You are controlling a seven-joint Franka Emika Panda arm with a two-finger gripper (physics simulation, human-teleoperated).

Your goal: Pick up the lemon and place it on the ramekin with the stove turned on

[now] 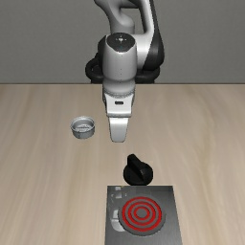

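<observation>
My gripper [117,137] hangs from the white arm over the wooden table, pointing down. It sits just to the right of the small grey ramekin [84,125], which stands upright with nothing visible inside. A black, lumpy knob [138,169] rests on the table below the gripper, right behind the stove. The dark stove plate [165,195] lies at the bottom of the view, and its burner [142,214] glows with red rings. Nothing is visible under the gripper's tip.
The black knob [116,194] sits behind the middle of the stove's back edge. The wooden table [38,182] stretches wide on both sides. The robot's dark base [96,69] stands at the table's far edge.
</observation>
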